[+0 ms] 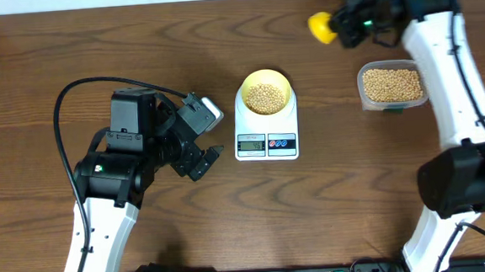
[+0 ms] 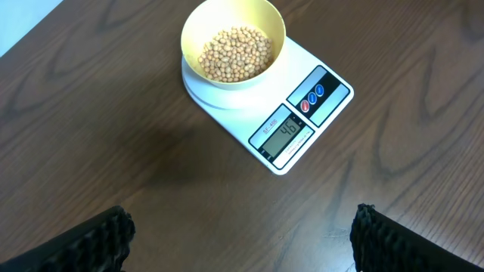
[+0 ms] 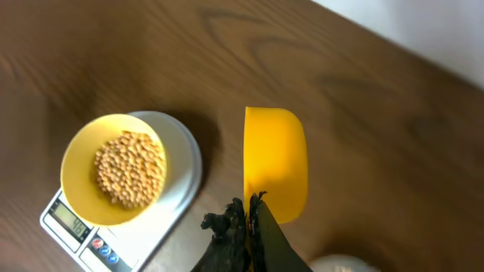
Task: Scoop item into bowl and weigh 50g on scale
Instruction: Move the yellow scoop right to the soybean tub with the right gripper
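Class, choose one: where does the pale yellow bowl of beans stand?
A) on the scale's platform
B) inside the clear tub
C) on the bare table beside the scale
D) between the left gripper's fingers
A: the bowl, holding beans, sits on the platform of the white scale.

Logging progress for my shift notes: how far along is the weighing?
Done: the bowl sits on the scale with beans in it. In hand: the right claw grips the scoop, away from the bowl. Left: the display seems to read 46, so a few more beans from the tub.
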Controlling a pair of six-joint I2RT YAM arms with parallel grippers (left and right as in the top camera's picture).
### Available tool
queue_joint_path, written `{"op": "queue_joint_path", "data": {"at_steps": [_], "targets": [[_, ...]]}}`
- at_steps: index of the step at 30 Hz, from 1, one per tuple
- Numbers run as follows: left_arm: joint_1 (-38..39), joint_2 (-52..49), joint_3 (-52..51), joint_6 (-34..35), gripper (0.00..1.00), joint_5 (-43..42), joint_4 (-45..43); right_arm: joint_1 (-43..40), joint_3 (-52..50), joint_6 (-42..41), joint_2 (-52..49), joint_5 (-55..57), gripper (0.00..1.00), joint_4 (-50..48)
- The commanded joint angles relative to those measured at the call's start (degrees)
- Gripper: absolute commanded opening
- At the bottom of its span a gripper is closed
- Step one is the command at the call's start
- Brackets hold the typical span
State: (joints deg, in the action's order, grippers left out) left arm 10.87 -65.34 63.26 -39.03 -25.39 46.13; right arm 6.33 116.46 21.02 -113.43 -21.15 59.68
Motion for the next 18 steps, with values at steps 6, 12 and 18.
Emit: {"op": "queue_joint_path", "data": {"at_steps": [6,12,18], "targets": [[-0.3,0.6,-0.4,-0.4,0.94,-0.5,0.1,-5.0,3.7,-4.9,2.2,-1.2,0.01,8.2],[-0.3,0.6,-0.4,-0.4,0.94,-0.5,0.1,-8.9,6.2,-7.3,2.2,-0.2,0.01,15.3],[-0.3,0.6,-0.4,-0.4,0.93,-0.5,0.1,-12.2,6.0,-7.5,2.1,-0.2,0.01,18.6]]}}
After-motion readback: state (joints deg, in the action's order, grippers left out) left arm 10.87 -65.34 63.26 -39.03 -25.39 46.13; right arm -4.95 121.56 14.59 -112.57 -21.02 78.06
